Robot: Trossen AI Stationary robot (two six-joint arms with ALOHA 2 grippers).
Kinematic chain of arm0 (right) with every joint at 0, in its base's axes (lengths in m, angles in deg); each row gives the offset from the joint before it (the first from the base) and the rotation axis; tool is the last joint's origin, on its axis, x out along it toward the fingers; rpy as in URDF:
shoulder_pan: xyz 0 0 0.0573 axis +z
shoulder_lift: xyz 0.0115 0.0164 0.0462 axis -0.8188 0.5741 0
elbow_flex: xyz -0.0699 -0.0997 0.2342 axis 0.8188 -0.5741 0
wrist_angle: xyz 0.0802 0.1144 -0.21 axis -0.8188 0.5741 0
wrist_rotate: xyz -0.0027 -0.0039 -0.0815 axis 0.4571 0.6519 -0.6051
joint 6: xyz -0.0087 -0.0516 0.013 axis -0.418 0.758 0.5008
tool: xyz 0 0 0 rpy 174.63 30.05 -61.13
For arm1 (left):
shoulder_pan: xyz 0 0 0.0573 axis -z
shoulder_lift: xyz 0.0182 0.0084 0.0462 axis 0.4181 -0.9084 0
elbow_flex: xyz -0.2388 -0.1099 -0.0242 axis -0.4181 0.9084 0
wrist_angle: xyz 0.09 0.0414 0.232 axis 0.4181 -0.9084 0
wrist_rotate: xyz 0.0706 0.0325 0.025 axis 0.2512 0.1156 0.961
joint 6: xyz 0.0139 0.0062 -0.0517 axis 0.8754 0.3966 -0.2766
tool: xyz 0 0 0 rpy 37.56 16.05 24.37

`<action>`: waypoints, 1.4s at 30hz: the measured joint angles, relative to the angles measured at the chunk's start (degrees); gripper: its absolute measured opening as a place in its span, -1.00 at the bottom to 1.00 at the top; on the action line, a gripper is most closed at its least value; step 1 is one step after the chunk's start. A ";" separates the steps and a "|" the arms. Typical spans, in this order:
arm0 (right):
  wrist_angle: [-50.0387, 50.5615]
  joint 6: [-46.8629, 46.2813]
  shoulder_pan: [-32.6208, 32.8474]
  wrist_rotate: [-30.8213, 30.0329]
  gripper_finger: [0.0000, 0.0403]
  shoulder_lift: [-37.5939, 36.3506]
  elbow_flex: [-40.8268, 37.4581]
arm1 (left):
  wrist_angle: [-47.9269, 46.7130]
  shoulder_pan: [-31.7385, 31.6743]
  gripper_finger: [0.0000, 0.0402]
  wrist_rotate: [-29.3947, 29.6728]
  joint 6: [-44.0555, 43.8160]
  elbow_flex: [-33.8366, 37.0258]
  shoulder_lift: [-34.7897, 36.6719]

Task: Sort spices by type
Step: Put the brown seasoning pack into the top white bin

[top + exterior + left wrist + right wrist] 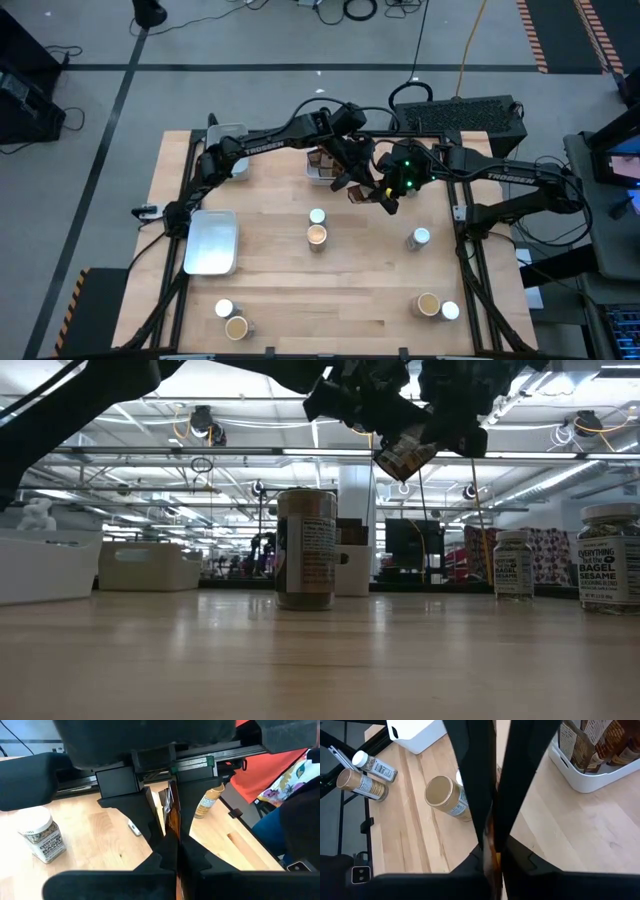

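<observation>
A dark brown packet [360, 191] hangs in the air over the table's far middle, and also shows in the low view [405, 457]. My left gripper [351, 182] and my right gripper [380, 194] meet there, each shut on it from its own side. A white tray [322, 167] just behind them holds more brown packets [592, 742]. White-topped jars [317, 215] [420, 238] and tan-topped jars [316, 235] [427, 304] stand upright on the table. My left gripper pinches the packet's thin flat body [169, 812] between its two fingers, coming from the table's left and slanting down. The packet is lifted clear of the table. My right gripper pinches the same packet [490, 854] between its two fingers from the table's right, slanting down, facing the left gripper's fingers [470, 775]. The packet shows edge-on between them.
A pale tray [212, 242] lies at the left, another tray [230, 140] at the far left corner. Two more jars [224, 309] [236, 326] stand near the front left, a white-topped one [449, 311] at the front right. Bare wood lies between the middle jars and the front edge.
</observation>
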 joint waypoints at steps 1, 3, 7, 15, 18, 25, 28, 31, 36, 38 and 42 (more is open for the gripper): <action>0.01 0.42 -0.01 -0.01 -0.89 -0.08 0.00 | 0.00 -0.11 -0.98 0.00 -0.02 0.00 0.00; 0.06 0.89 -0.04 -0.02 -0.81 -0.50 0.00 | -0.02 -0.41 -0.99 -0.02 -0.04 0.00 0.00; 0.28 0.93 -0.12 -0.41 -0.58 -1.72 0.01 | -0.02 -1.07 -0.99 -0.01 -0.35 0.00 0.00; 8.86 1.76 -2.83 -0.60 -0.13 -6.33 0.02 | -0.04 -3.24 -0.99 -0.07 -0.50 -0.01 0.00; 10.59 2.43 -3.45 -3.71 -0.05 -9.37 0.02 | 0.19 -4.87 -1.00 -2.22 -2.01 -0.02 0.00; 4.49 2.13 -3.45 -17.06 -0.03 -21.21 -3.83 | 1.79 -8.62 -1.00 -10.05 -5.51 -0.07 0.13; -4.79 1.62 -3.43 -16.94 -0.03 -25.06 -7.96 | 7.28 -9.32 -1.00 -12.02 -9.68 -0.07 0.39; -12.79 1.45 -3.43 -16.96 -0.03 -26.55 -11.78 | 17.14 -9.12 -1.00 -13.24 -17.37 -0.09 0.44; -20.32 1.76 -3.43 -19.80 -0.03 -27.07 -14.56 | 34.23 -8.56 -1.00 -13.46 -30.35 -0.11 0.50; -21.98 3.17 -3.43 -21.19 -0.03 -27.06 -14.56 | 38.06 -8.62 -1.00 -12.93 -34.18 -0.11 0.50; -26.71 6.67 -3.43 -21.82 -0.03 -27.05 -14.56 | 40.74 -8.67 -1.00 -10.93 -37.69 -0.11 0.50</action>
